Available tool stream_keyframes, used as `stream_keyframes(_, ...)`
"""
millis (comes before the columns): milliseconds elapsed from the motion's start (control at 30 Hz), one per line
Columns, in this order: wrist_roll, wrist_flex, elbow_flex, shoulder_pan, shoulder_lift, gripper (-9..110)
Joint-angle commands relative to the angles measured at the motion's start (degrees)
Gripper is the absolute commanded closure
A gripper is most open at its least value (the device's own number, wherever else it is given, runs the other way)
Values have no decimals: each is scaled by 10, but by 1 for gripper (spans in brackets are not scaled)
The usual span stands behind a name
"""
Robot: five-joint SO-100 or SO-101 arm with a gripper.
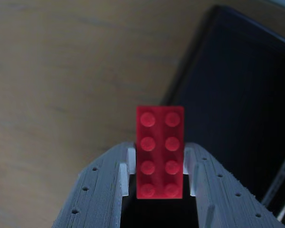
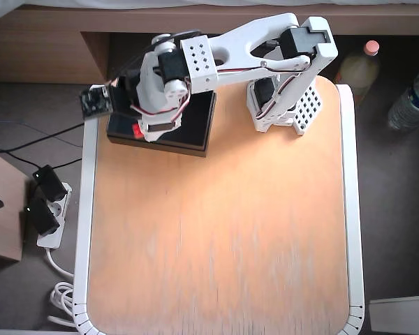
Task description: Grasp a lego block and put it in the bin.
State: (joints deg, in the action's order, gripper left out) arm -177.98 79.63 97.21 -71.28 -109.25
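The gripper (image 1: 159, 190) holds the red lego block (image 1: 159, 152) tight btwn its 2 white fingers (image 1: 129, 171), studs facing the wrist cam. In the overhead view the block (image 2: 137, 130) hangs over the black bin (image 2: 195, 137), at the top left of the wood table (image 2: 223, 237)

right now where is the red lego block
The lego block is clamped in the claw, seen at bottom centre of the wrist view. In the overhead view it shows red over the left part of the bin, at the table's top left.
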Motion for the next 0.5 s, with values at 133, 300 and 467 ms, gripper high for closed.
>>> stream_keyframes(133, -6, 7, -59, -56, -55, 101)
stream_keyframes(300, -21, 5, -5, -66, -83, 101)
stream_keyframes(467, -31, 2, 54, -70, -120, 101)
